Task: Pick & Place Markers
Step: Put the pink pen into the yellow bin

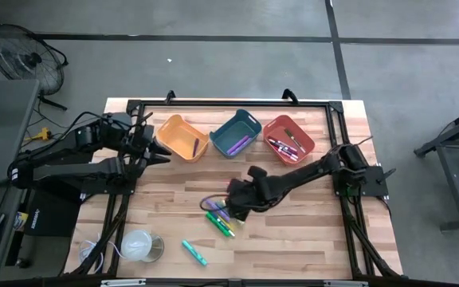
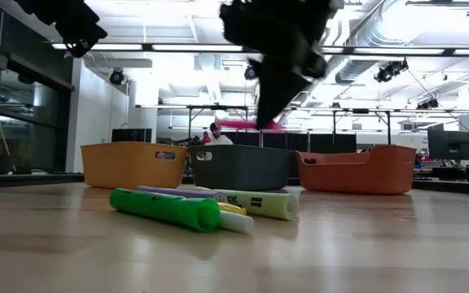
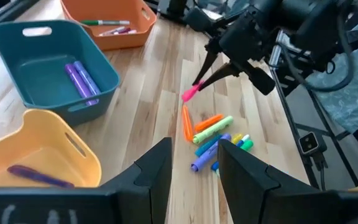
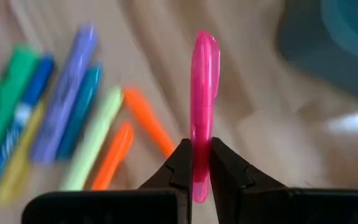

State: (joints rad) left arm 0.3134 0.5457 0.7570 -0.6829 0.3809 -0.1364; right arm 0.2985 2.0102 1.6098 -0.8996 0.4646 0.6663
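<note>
My right gripper [image 4: 201,168] hangs over the middle of the table [image 1: 237,201], shut on a pink marker [image 4: 202,93]; the same marker shows pink in the low view [image 2: 247,124] and the left wrist view [image 3: 191,92]. Below it, a pile of markers [image 1: 217,215] in green, purple, blue, yellow and orange lies flat on the wood [image 3: 213,134]. One green marker [image 1: 195,253] lies apart, nearer the table's near edge. My left gripper [image 3: 194,168] is open and empty, hovering beside the yellow bin [image 1: 182,137]. My right gripper pinches the pink marker by one end [image 4: 201,149] between its two fingers [image 4: 180,163]. The fingers slant down from the table's right side [image 3: 219,71]. The rest of the marker sticks out past the fingertips and is lifted clear above the pile.
Three bins stand in a row along the far side: yellow [image 3: 42,155] with one purple marker, teal [image 1: 235,133] with purple markers, red [image 1: 288,139] with several markers. A white cup-like thing [image 1: 138,245] sits at the near left. A person shows in the room behind [image 2: 216,134].
</note>
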